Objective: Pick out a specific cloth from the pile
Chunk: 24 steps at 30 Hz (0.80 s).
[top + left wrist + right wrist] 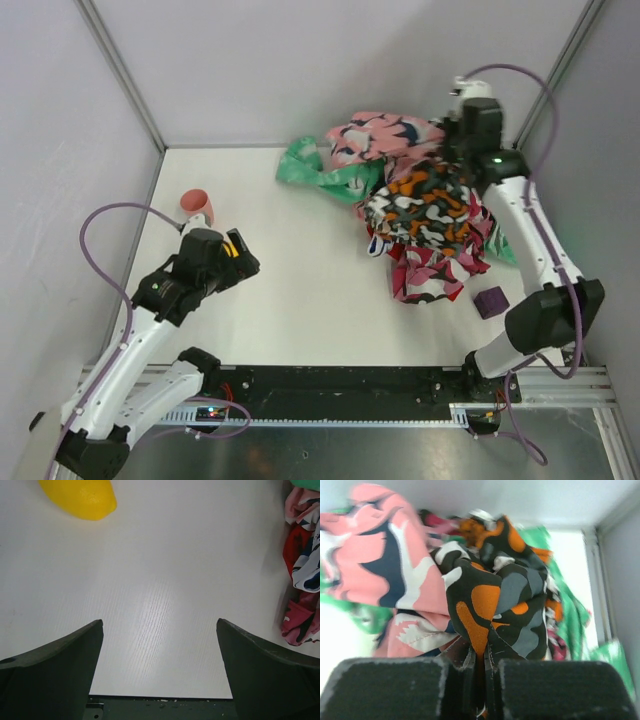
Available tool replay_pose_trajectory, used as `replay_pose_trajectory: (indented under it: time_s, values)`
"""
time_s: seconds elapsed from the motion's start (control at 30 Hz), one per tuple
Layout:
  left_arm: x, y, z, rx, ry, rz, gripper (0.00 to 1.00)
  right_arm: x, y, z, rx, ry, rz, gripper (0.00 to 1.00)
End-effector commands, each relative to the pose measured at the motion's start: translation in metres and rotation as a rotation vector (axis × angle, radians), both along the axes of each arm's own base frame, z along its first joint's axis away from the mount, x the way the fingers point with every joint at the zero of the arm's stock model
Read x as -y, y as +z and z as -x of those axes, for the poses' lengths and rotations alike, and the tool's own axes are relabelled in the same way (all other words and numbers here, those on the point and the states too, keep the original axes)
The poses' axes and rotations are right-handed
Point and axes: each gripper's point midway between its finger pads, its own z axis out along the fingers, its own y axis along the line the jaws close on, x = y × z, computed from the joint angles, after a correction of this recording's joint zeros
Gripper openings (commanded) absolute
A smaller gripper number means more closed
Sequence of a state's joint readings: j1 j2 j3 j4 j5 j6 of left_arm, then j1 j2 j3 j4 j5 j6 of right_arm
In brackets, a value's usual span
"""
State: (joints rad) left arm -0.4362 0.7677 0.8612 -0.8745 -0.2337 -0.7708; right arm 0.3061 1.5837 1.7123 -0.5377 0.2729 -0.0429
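The pile (425, 215) of patterned cloths lies at the back right of the table. On top of it is an orange, black, grey and white camouflage cloth (425, 192). My right gripper (458, 152) hangs at the pile's far right end. In the right wrist view this gripper (480, 667) is shut on a fold of the camouflage cloth (495, 595), which bunches up just in front of the pads. My left gripper (240, 250) is far off at the left, open over bare table (160, 625), with nothing between its fingers.
A pink-and-navy cloth (385, 135) and a mint green one (315, 170) spread at the back of the pile, and a magenta print (430, 275) at its front. A purple block (490, 301) sits near the right arm. A pink cup (195, 205) and a yellow lemon-shaped object (80, 497) are by the left gripper.
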Motion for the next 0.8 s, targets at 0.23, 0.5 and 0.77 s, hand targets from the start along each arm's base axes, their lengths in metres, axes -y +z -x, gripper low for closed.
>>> replay_pose_trajectory:
  time_s: [0.23,0.5,0.77]
  values:
    - [0.048,0.030,-0.044,0.096,-0.156,0.103,1.00,0.165,-0.183,0.029,-0.419,-0.448,-0.321,0.00]
    - [0.119,0.011,-0.074,0.097,-0.447,0.208,1.00,0.182,-0.271,0.039,-0.625,-0.582,-0.316,0.00]
    - [0.171,-0.006,-0.096,0.078,-0.579,0.172,1.00,0.189,-0.276,0.039,-0.633,-0.584,-0.315,0.10]
